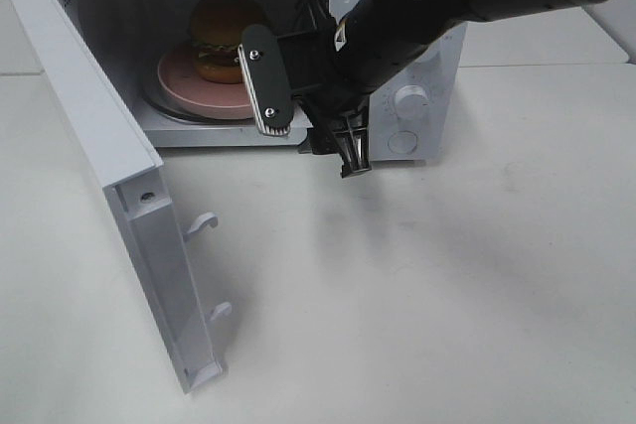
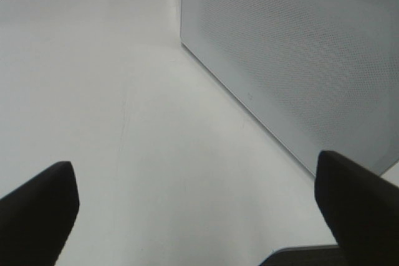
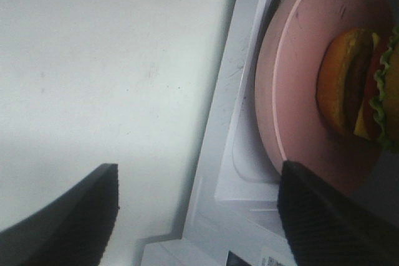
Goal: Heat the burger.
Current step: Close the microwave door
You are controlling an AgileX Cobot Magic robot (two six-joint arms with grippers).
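Two grippers spread wide, nothing held: right gripper [image 1: 308,116] just outside microwave [image 1: 417,96] mouth, left gripper [image 2: 196,216] beside perforated white panel [image 2: 293,60]. Door [image 1: 89,96] swung fully open. You get wide stretch of smooth white table [image 1: 447,295] in front. Burger [image 1: 221,32], glossy domed bun, frilly lettuce, sits on round pink plate [image 1: 174,86] inside cavity.
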